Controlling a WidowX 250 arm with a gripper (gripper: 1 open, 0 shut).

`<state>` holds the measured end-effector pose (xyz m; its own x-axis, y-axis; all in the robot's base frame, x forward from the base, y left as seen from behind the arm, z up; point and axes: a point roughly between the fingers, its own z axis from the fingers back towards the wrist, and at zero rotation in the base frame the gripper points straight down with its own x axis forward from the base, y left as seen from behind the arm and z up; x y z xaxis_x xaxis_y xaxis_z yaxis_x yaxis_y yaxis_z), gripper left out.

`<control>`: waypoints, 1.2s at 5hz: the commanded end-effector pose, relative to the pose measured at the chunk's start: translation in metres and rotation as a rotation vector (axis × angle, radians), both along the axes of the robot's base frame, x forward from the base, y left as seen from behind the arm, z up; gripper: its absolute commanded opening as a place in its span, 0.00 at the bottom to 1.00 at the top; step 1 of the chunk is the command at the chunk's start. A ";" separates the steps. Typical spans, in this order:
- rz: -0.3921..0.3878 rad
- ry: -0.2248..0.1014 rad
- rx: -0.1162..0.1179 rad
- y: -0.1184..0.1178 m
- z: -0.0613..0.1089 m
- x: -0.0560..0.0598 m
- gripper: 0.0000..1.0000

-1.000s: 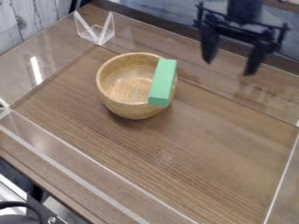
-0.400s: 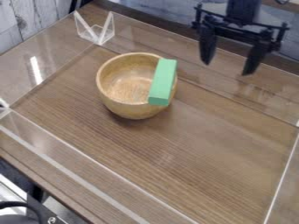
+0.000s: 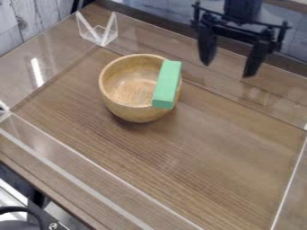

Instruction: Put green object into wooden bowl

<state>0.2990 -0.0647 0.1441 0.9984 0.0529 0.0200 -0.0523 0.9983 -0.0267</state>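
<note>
The flat rectangular bright green block (image 3: 168, 84), seemingly light, stiff and best pinched across its thin faces, leans on the round tan wooden bowl's (image 3: 129, 101) right rim, while the black hand (image 3: 240, 52) hangs wide and empty, well apart.

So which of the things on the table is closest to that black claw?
The green block. It leans on the right rim of the wooden bowl, the side facing the open gripper. The clear stand at the back left is farther off.

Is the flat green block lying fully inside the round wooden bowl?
No. The green block stands tilted on the bowl's right rim.
</note>
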 end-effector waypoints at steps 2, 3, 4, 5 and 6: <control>0.046 -0.083 -0.014 -0.013 0.011 0.018 1.00; 0.120 -0.106 -0.005 0.014 0.001 0.008 1.00; 0.180 -0.129 0.002 0.056 -0.010 -0.003 1.00; 0.167 -0.138 0.006 0.083 -0.008 -0.012 1.00; 0.148 -0.153 0.017 0.091 -0.012 -0.015 1.00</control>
